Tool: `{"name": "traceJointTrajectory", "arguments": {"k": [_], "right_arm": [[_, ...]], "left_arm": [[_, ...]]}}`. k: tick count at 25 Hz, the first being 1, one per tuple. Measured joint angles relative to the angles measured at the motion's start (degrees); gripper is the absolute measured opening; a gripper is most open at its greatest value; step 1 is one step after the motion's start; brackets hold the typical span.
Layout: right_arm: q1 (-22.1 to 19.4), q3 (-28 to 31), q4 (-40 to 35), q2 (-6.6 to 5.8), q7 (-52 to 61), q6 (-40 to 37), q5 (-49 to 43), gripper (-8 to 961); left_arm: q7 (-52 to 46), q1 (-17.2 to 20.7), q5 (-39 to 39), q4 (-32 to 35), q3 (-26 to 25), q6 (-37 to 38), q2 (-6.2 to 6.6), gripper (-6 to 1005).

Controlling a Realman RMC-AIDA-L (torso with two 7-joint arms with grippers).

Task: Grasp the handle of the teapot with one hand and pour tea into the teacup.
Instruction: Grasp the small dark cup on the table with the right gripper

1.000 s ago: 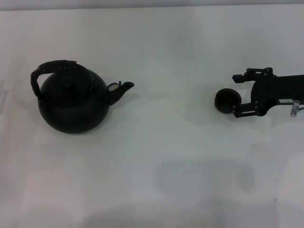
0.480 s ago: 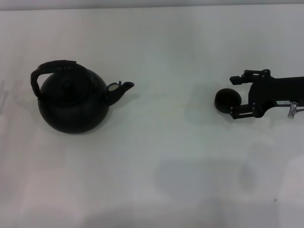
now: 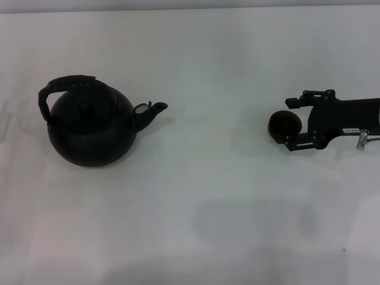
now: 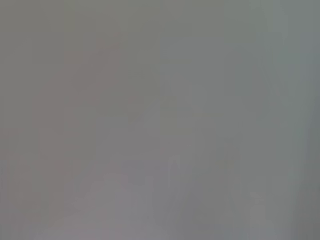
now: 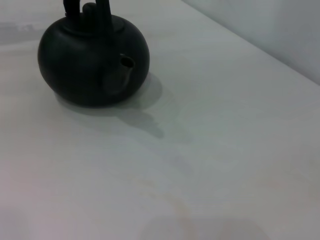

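The black teapot [image 3: 92,127] stands at the table's left, spout [image 3: 148,113] pointing right, with its rough arched handle [image 3: 65,83] over the knobbed lid. It also shows in the right wrist view [image 5: 92,65], handle [image 5: 102,12] at the picture's edge. The small black teacup [image 3: 282,123] stands at the right. My right gripper [image 3: 289,122] reaches in from the right edge, open, one finger on either side of the cup's right half. One finger [image 3: 294,101] stands apart from the cup; the other is close to it. My left gripper is out of view.
The white table [image 3: 208,196] runs wide between teapot and cup, with its far edge at the back [image 3: 190,8]. The left wrist view shows only plain grey.
My right gripper has shifted slightly left and nearer me, its fingers reaching a little further around the cup. The teacup and teapot have stayed in place.
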Motion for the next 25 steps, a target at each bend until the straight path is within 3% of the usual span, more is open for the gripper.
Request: {"name": "traceJointTrajectory", "arguments": {"k": [10,25], "right_arm": [[0.08,-4.35,-1.28,0.11,-0.03,-4.37,0.78,854],[-0.01,-4.54,-1.27,0.03,-0.04,-4.27,2.27,851]], "left_arm": [[0.08,-0.06,0.0,-0.13,0.0,-0.06,0.0,710],[0.08,0.25,-0.01,-0.13,0.0,-0.06,0.0,710]]}}
